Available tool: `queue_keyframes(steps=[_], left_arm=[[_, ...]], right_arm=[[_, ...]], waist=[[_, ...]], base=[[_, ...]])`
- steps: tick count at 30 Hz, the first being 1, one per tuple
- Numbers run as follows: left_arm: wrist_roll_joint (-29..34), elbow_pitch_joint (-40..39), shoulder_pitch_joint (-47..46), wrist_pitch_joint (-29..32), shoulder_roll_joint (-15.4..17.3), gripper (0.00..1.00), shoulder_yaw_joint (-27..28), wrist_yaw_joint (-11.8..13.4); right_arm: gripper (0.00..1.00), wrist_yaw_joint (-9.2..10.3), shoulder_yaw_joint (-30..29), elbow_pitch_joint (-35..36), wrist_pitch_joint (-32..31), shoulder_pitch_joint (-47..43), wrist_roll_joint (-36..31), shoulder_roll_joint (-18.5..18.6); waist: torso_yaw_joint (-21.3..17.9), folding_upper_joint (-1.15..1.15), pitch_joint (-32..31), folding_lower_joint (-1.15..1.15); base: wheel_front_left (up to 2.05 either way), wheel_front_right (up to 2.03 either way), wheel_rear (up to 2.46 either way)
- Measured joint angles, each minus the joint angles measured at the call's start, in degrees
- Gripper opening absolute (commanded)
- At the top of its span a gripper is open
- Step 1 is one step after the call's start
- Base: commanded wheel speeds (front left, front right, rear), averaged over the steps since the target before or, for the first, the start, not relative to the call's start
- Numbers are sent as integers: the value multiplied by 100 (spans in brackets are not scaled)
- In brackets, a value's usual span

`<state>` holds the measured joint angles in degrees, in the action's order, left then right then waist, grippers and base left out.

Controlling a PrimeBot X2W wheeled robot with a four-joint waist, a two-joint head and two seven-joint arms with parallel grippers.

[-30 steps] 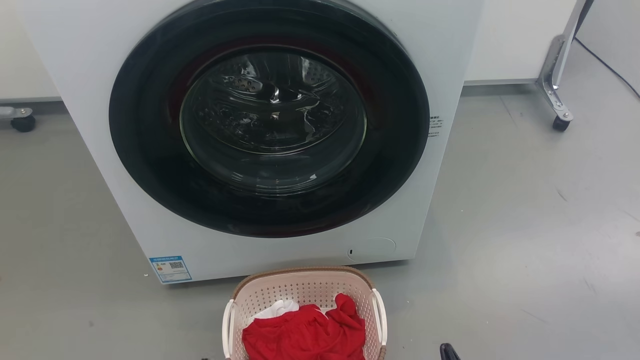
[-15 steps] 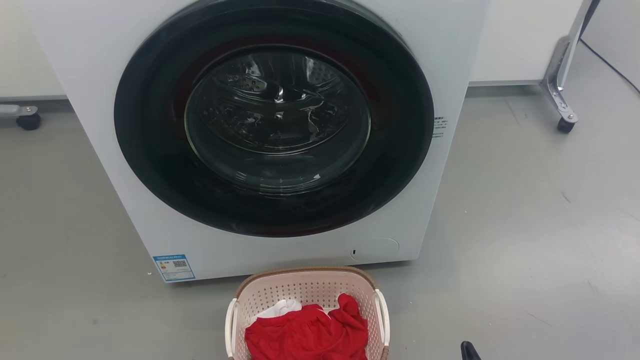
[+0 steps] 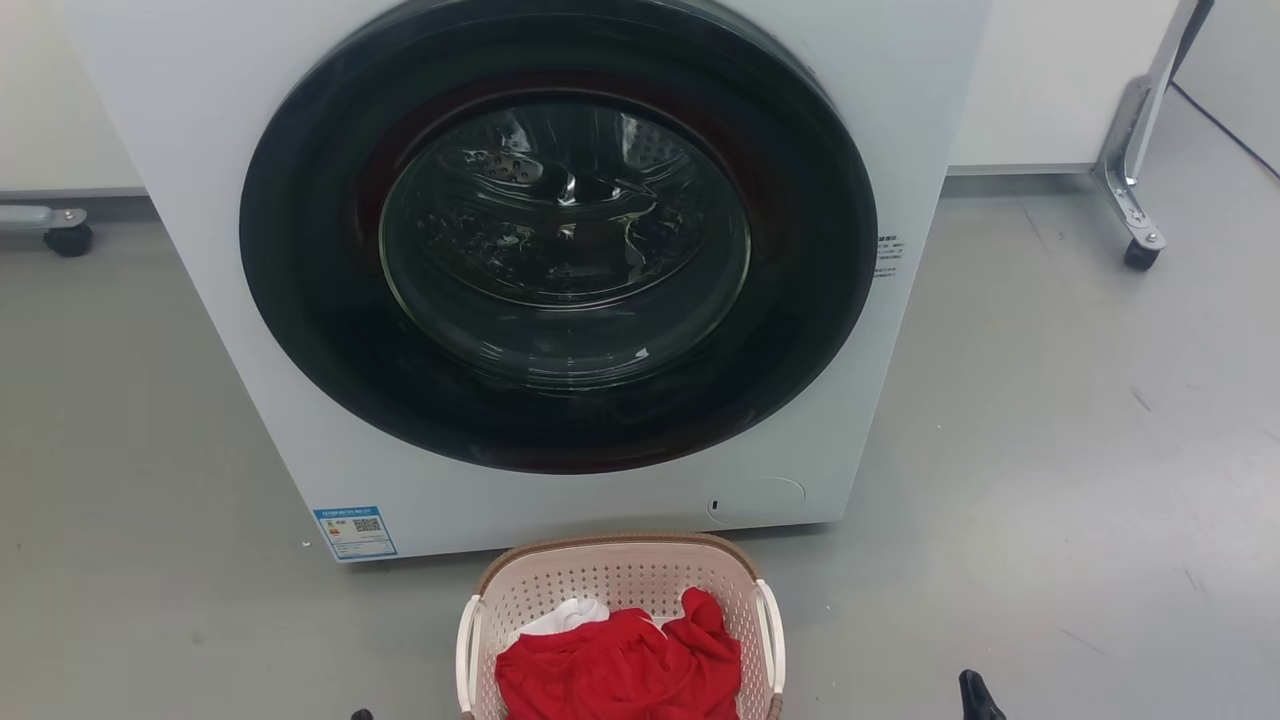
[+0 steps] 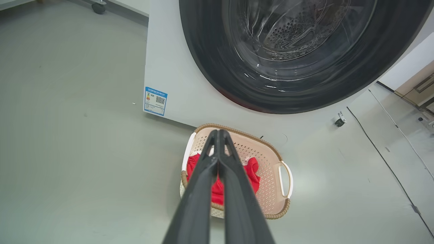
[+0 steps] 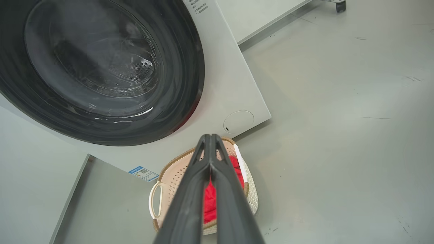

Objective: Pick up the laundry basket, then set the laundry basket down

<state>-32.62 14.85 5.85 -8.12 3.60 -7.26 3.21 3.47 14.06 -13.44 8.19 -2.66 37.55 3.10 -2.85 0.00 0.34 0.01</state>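
The laundry basket [image 3: 612,552] stands on the grey floor just in front of the washer, pale pink with a brown rim and white side handles. Red cloth [image 3: 620,668] and a bit of white cloth lie in it. In the left wrist view my left gripper [image 4: 218,133] is shut and empty, hovering above the laundry basket [image 4: 268,169]. My right gripper [image 5: 208,137] is likewise shut and empty above the laundry basket [image 5: 171,178]. In the head view the dark tip of the right gripper [image 3: 976,695] shows to the basket's right, and the tip of the left gripper [image 3: 360,714] to its left.
A white front-loading washer [image 3: 200,150] with a dark round door [image 3: 560,235], shut, stands right behind the basket. A wheeled metal stand leg [image 3: 1135,215] is at the back right and a caster [image 3: 68,238] at the back left. Open grey floor lies on both sides.
The head camera has shifted, sliding the whole picture slightly right. The right gripper's tip has moved further right of the basket, and the left gripper's tip has appeared at the bottom edge.
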Motion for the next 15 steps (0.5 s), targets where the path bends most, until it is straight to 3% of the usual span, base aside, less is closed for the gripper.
queue_keyframes(steps=[15], left_arm=[[-1247,41,-229,330,-20,0,276,-229]], right_arm=[[0,-209,-465,-83,-330,158,1148,-16]], waist=[[61,0,-6,0]], base=[[0,0,0]])
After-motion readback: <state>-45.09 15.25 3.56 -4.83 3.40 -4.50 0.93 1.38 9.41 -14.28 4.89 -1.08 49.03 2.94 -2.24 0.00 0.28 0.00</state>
